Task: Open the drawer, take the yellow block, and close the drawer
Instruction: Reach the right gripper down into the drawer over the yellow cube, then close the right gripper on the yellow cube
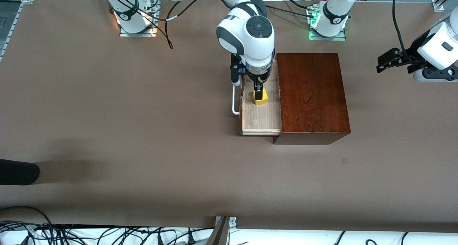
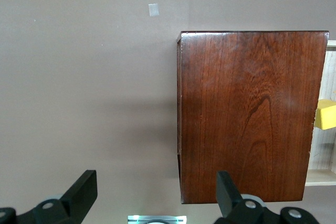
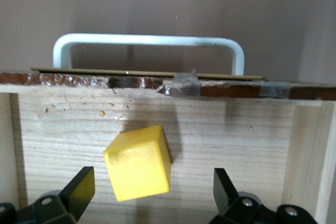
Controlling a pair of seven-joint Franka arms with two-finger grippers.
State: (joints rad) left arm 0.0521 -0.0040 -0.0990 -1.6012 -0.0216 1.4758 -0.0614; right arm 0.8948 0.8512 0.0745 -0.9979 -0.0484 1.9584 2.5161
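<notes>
The drawer is pulled out of the dark-brown wooden box toward the right arm's end of the table, its white loop handle leading. The yellow block lies on the drawer's pale floor. My right gripper hangs open just over the block. In the right wrist view the block sits turned between the spread fingers, untouched, with the drawer floor and handle around it. My left gripper waits open over the table at the left arm's end, and the left wrist view shows the box.
A black object juts in at the table's edge, at the right arm's end and nearer the front camera. A small tape mark lies on the table nearer the front camera than the box. Cables trail near the right arm's base.
</notes>
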